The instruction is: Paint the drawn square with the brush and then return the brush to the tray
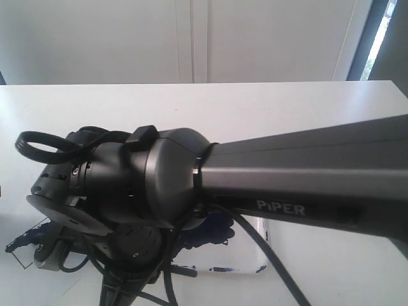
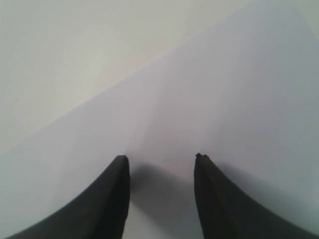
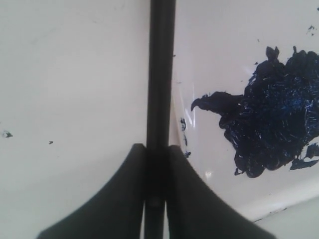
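Note the right gripper (image 3: pixel 155 147) clamped on the brush (image 3: pixel 162 74): both fingers (image 3: pixel 114 199) pressed against the black handle, one on each side, with no gap. Follow the handle straight away from the fingertips in the right wrist view as far as the picture's edge. Treat ferrule and bristles as out of view, and contact between the brush and anything below it as not determinable.

Locate the tray (image 3: pixel 219 55) beside the gripped brush. Find its dark blue-black paint blotch (image 3: pixel 279 114) to one side of the handle and apart from it, with small specks (image 3: pixel 183 124) just beside the handle. Identify the pale raised rim (image 3: pixel 279 195) past the blotch, edged with more specks.

Note the left gripper (image 2: pixel 160 156) released: fingertips spread apart, nothing between them, only a plain white surface (image 2: pixel 199 74) beneath, crossed by a faint diagonal edge.

In the exterior view, see the right arm (image 1: pixel 306 178), marked PIPER, extending in from the right and covering most of the scene. Count its gripper as hidden below the wrist housing (image 1: pixel 127 185). Find part of the tray and its blotch under the arm, near the middle. Find the drawn square (image 1: pixel 25 243) at the lower left, left of the tray and mostly hidden by the wrist housing: only one corner of thin black outline visible, with dark blue strokes inside. Note the white table (image 1: pixel 191 102) beyond.
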Controlling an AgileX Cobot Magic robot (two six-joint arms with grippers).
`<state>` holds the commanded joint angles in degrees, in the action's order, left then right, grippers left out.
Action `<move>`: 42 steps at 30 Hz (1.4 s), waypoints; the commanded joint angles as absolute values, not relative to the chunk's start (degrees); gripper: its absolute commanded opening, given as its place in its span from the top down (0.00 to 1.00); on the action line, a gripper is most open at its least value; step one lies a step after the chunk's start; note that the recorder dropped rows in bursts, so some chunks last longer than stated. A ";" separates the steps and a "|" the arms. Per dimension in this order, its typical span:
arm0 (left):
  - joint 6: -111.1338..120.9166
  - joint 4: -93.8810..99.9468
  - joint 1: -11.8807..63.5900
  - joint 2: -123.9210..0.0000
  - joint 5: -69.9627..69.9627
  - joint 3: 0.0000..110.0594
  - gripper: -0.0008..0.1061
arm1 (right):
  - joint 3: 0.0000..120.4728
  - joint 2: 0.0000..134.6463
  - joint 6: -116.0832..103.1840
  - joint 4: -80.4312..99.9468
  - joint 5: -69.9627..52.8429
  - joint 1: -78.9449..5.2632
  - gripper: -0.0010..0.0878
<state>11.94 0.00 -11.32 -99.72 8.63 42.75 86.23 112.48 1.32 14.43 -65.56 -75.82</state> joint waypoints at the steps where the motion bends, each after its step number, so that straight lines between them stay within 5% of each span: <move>1: 11.94 0.00 -11.32 -99.72 8.63 42.75 0.56 | 86.23 112.48 1.32 14.27 -65.78 -75.98 0.99; 42: 11.55 0.00 -11.32 -99.72 8.52 42.75 0.56 | 86.23 112.48 -3.70 22.31 -69.96 -77.65 0.99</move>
